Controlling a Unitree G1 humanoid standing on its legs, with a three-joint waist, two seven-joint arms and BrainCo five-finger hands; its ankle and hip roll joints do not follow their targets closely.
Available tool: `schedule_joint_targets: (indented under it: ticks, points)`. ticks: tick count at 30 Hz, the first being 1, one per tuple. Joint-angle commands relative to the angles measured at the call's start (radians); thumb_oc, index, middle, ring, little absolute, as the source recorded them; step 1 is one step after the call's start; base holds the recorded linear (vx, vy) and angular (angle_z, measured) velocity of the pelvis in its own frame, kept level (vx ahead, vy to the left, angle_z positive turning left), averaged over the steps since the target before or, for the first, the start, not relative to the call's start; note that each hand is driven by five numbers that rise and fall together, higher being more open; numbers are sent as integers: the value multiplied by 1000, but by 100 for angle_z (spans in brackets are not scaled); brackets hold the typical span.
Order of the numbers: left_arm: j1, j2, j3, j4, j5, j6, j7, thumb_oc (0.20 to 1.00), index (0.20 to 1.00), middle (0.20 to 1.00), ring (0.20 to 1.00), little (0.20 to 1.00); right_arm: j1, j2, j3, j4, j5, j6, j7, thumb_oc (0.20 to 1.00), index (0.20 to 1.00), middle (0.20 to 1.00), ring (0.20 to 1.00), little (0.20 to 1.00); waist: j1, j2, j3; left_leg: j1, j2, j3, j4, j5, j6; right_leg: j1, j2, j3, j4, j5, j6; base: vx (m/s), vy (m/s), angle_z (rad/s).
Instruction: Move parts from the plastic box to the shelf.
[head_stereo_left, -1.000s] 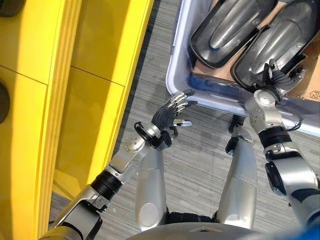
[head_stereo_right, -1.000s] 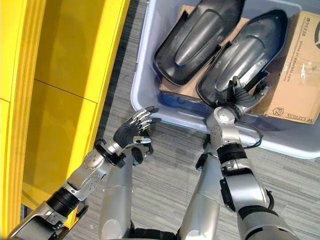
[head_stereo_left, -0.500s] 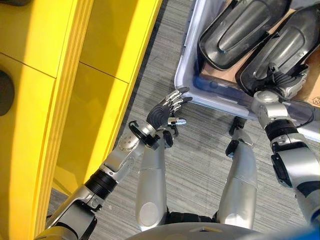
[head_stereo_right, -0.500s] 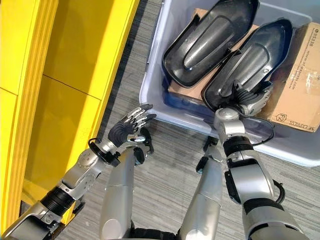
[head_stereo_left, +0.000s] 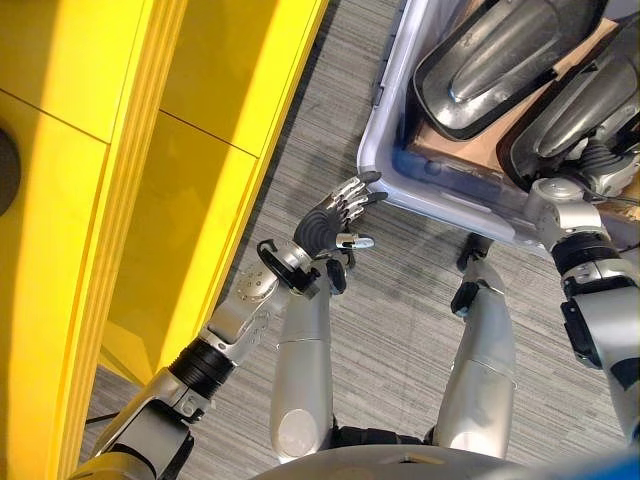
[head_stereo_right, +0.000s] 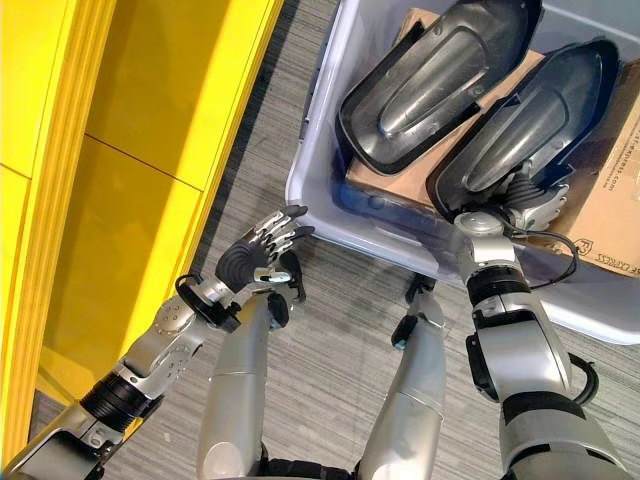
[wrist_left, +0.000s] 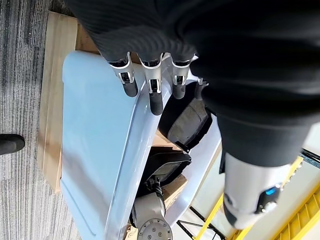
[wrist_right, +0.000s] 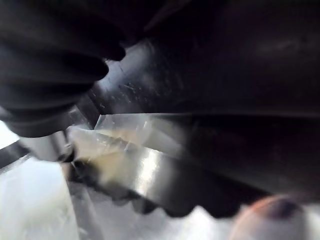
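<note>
Two black moulded parts lie side by side in the pale blue plastic box (head_stereo_right: 372, 236), the left part (head_stereo_right: 440, 75) and the right part (head_stereo_right: 535, 120), both resting on cardboard. My right hand (head_stereo_right: 528, 203) is at the near end of the right part, its fingers curled over that part's rim. In the right wrist view the black part (wrist_right: 220, 75) lies right against the fingers (wrist_right: 55, 75). My left hand (head_stereo_left: 322, 226) hovers open outside the box, fingertips close to its near left corner; its straight fingers (wrist_left: 155, 95) show above the box wall (wrist_left: 95, 145).
The yellow shelf (head_stereo_left: 150, 150) runs along the left, with grey carpet between it and the box. A cardboard carton (head_stereo_right: 612, 220) sits in the box's right side. The box stands on a wooden board (wrist_left: 55, 100).
The camera has shifted, so the box sits further right in the picture. My right hand's fingers, splayed over the right part's end before, have curled onto it. The left hand has barely moved.
</note>
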Motion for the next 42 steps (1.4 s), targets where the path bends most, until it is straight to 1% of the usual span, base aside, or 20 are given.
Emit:
schedule_joint_targets:
  ticks: [1,2,7,10,12,14,18,19,20,21,24,26,30,32,33,38,42]
  points:
    - [3,4,-13,-106,-3,-72,7,1000,1000,1000,1000,1000,60,75,52,75,-41,124,68,200,200,200,200,200,61,103,13,25,-55,8,-135,27,2,-51,16,-12,253,-148,20,0,0,0]
    - [6,3,-13,-101,-5,-83,5,1000,1000,1000,1000,1000,64,71,53,76,-57,134,58,200,200,200,200,200,58,104,13,25,-56,9,-137,27,3,-53,20,-9,255,-151,21,0,0,0]
    - [8,2,-10,-95,-3,-101,10,1000,1000,1000,1000,1000,91,82,56,68,-104,134,27,200,200,200,200,200,51,107,13,34,-61,16,-146,30,3,-49,26,1,251,-153,19,0,0,0]
    - [10,0,-8,-83,-2,-112,7,1000,1000,1000,1000,1000,107,90,54,68,-113,117,16,200,200,200,200,200,49,107,13,41,-61,20,-150,30,3,-43,26,2,247,-154,19,0,0,0]
    - [12,-1,-6,-71,-5,-124,-3,1000,1000,1000,1000,1000,113,91,56,60,-165,105,3,200,200,200,200,200,47,107,13,51,-60,24,-155,31,4,-37,26,3,244,-152,19,0,0,0]
    - [12,-2,-6,-66,-3,-128,-3,1000,1000,1000,1000,1000,115,91,59,56,-172,92,-8,200,200,200,200,200,46,107,13,55,-60,26,-159,32,4,-34,25,3,242,-151,19,0,0,0]
    - [11,0,-5,-64,-3,-132,0,1000,1000,1000,1000,1000,117,90,59,40,-249,0,-23,200,200,200,200,200,45,106,13,71,-62,28,-166,34,3,-18,26,2,234,-148,19,0,0,0]
    - [12,1,-5,-64,-3,-134,1,1000,1000,1000,1000,1000,118,91,58,35,-247,-27,-20,200,200,200,200,200,45,106,13,75,-62,28,-167,34,3,-14,27,2,233,-147,19,0,0,0]
    - [13,-2,-5,-58,1,-139,2,1000,1000,1000,1000,1000,118,95,58,16,-231,-79,-17,200,200,200,200,200,44,105,13,86,-61,31,-175,38,2,-4,28,1,226,-146,18,0,0,0]
    - [20,-2,-1,-59,4,-141,2,1000,1000,1000,1000,1000,128,103,54,-20,-275,-156,-17,200,200,200,200,200,43,101,13,108,-62,32,-190,43,-1,18,31,-1,211,-143,19,-10,-23,-4]
    - [26,2,3,-60,8,-141,5,1000,1000,1000,1000,1000,136,105,50,-83,-302,-227,-47,200,200,200,200,200,39,94,13,147,-61,38,-216,51,-6,55,33,-7,184,-134,21,-11,-36,-5]
    - [41,9,16,-68,4,-142,7,1000,1000,1000,1000,1000,165,93,28,-165,-334,-256,-59,200,200,200,200,200,29,84,13,187,-61,41,-235,55,-9,90,39,-7,166,-131,22,-9,-44,-6]
    - [77,13,38,-85,13,-145,13,1000,1000,1000,1000,1000,242,79,-16,-338,-427,-272,-90,200,200,200,200,200,5,66,13,259,-53,53,-261,57,-15,150,48,-2,143,-134,27,7,-32,-4]
    - [97,15,51,-90,22,-148,15,1000,1000,1000,1000,1000,288,74,-42,-442,-489,-255,-112,200,200,200,200,200,-8,55,13,309,-46,64,-281,61,-21,193,51,-2,127,-134,31,12,-48,-4]
    - [104,14,54,-91,26,-149,15,1000,1000,1000,1000,1000,300,73,-51,-470,-527,-259,-129,200,200,200,200,200,-12,52,13,327,-44,68,-288,62,-23,209,52,-2,122,-136,33,13,-53,-4]
    - [122,14,60,-93,40,-157,24,1000,1000,1000,1000,1000,320,63,-92,-569,-632,-235,-159,200,200,200,200,200,-26,39,13,405,-37,80,-312,67,-35,279,59,-9,108,-151,39,14,-31,-9]
    - [131,17,67,-97,39,-153,17,1000,1000,1000,1000,1000,315,60,-106,-596,-672,-228,-151,200,200,200,200,200,-25,33,13,450,-31,84,-335,76,-43,324,58,-20,91,-154,43,9,-47,-4]
